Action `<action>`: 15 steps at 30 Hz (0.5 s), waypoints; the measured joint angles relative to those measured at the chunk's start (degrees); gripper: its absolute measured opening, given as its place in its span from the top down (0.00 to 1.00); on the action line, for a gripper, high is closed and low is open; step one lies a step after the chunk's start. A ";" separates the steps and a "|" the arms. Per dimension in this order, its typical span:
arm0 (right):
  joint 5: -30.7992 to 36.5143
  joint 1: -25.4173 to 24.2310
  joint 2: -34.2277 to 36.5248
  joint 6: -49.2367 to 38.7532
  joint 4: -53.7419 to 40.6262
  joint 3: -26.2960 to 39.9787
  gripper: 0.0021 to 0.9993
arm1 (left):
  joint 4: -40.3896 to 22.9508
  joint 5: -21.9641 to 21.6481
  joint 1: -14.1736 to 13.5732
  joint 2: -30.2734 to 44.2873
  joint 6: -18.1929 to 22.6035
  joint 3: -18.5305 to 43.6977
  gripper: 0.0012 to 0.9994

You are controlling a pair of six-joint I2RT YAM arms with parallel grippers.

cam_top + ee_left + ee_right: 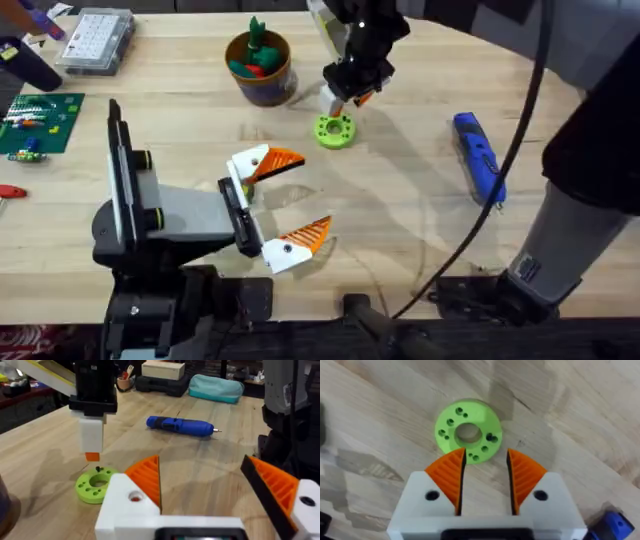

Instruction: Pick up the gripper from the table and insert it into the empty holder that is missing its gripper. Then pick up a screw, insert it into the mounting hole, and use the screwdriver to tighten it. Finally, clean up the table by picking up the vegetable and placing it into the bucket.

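The right gripper [485, 477] hangs just above the lime-green disc [335, 131], fingers narrowly parted, holding nothing. The left gripper [290, 200] spreads wide over bare table [400, 210]. The screwdriver [478, 157] lies near the right edge; the bucket [259, 67] holds vegetables

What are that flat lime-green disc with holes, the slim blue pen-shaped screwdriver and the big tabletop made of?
The flat lime-green disc with holes looks like matte plastic, perhaps printed: uniform colour, no shine. The slim bright-blue pen-shaped screwdriver seems smooth, slightly glossy plastic with a short metal tip that looks silvery. The light tabletop appears to be wood with a smooth finish: grain lines and plank seams show.
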 joint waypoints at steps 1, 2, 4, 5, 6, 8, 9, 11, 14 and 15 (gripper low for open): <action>-0.25 -0.05 0.00 0.02 0.51 0.00 0.53 | 0.02 0.00 0.00 0.00 -0.02 0.00 0.01; -0.53 -0.13 0.00 0.02 0.82 0.00 0.53 | 0.00 0.00 0.00 -0.02 0.00 0.00 0.01; -0.94 -0.22 0.00 -0.02 0.81 0.00 0.53 | 0.00 0.00 0.00 -0.02 0.00 0.00 0.01; -1.01 -0.22 0.00 -0.02 0.75 0.00 0.53 | 0.02 0.00 0.00 -0.02 0.00 0.00 0.01; -1.04 -0.22 0.00 -0.02 0.68 0.00 0.53 | 0.00 0.00 0.00 -0.02 0.00 0.00 0.01; -1.04 -0.22 0.00 -0.02 0.59 0.00 0.53 | 0.00 0.00 0.00 -0.02 0.00 0.00 0.01; -1.04 -0.22 0.00 -0.02 0.57 0.00 0.53 | 0.00 0.00 0.00 -0.02 -0.02 0.00 0.01; -1.04 -0.22 0.00 -0.02 0.34 0.00 0.53 | 0.00 0.00 0.00 -0.02 0.00 0.00 0.01; -1.06 -0.22 0.02 -0.02 0.13 0.00 0.53 | 0.00 0.00 0.00 -0.02 0.00 0.00 0.01; -1.06 -0.22 0.08 -0.02 0.15 0.00 0.53 | 0.00 0.00 0.00 -0.02 0.00 0.00 0.01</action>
